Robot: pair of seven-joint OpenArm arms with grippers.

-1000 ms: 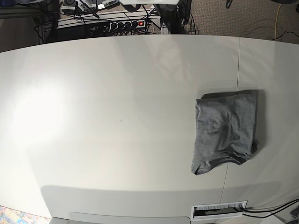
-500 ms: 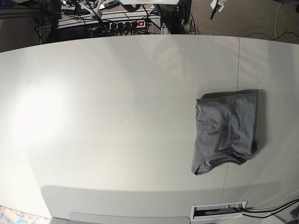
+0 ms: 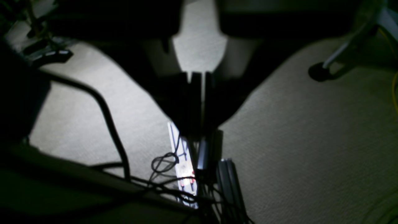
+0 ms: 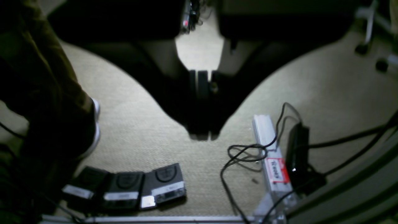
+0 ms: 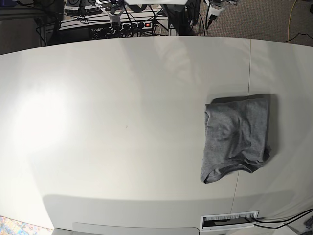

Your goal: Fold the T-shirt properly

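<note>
The heather-grey T-shirt (image 5: 237,139) lies folded into a compact rectangle on the right half of the white table (image 5: 122,122), collar band at its near edge. Neither gripper is near it. Only small parts of both arms show beyond the table's far edge: the left gripper (image 5: 213,11) at top right, the right gripper (image 5: 113,12) at top left. In the left wrist view my left gripper (image 3: 199,130) hangs over carpet with its fingers pressed together and nothing between them. My right gripper (image 4: 202,133) is likewise shut and empty above the floor.
Behind the table lie a power strip (image 5: 134,24) and tangled cables (image 3: 168,174). Foot pedals (image 4: 127,188) and a person's leg and shoe (image 4: 46,102) show on the carpet. A chair base (image 3: 320,70) stands at right. A cable slot (image 5: 229,221) sits at the table's near edge.
Parts of both arms have come into sight at the top edge of the base view, shifting beyond the table's far edge. The T-shirt has not moved.
</note>
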